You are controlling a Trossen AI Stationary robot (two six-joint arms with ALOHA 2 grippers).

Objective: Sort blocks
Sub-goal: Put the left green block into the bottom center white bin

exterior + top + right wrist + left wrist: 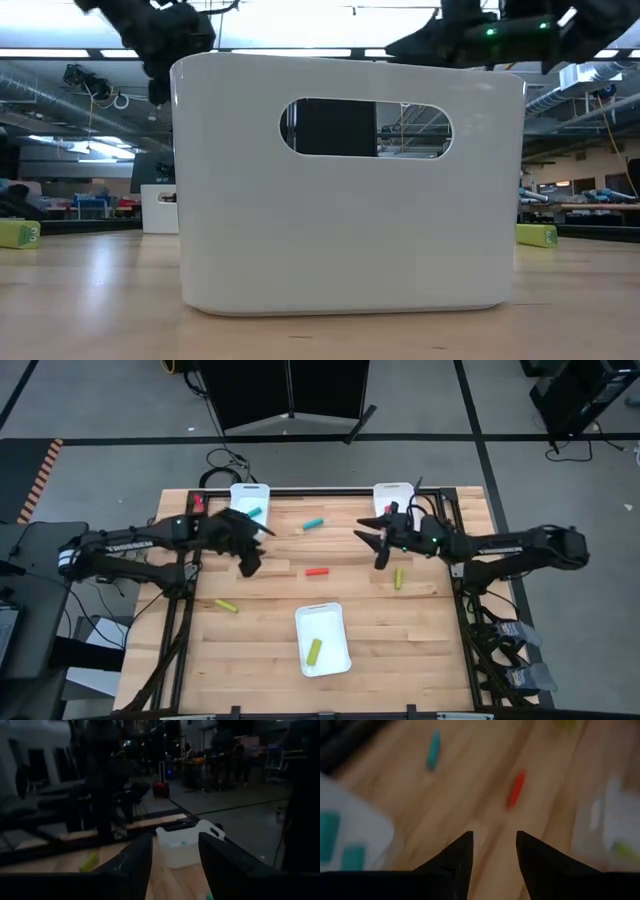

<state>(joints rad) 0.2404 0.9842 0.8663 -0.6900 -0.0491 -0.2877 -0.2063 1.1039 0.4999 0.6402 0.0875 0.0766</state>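
A red block (pixel 318 572) lies on the wooden table near its middle, with a teal block (pixel 314 523) beyond it. One yellow-green block (pixel 398 578) lies to the right and another (pixel 227 605) to the left. My left gripper (pixel 258 550) hovers open and empty, left of the red block (pixel 516 790), its fingers (pixel 492 855) pointing toward it. My right gripper (pixel 370 542) hovers open and empty above the table's right half, far of the yellow-green block; its wrist view (pixel 172 855) looks across the table.
Three white trays stand on the table. The far-left tray (pixel 250 500) holds teal blocks (pixel 330 832). Another tray (pixel 393 495) stands at the far right. The near tray (pixel 322 638) holds a yellow-green block (pixel 314 651) and fills the low view (pixel 345 220).
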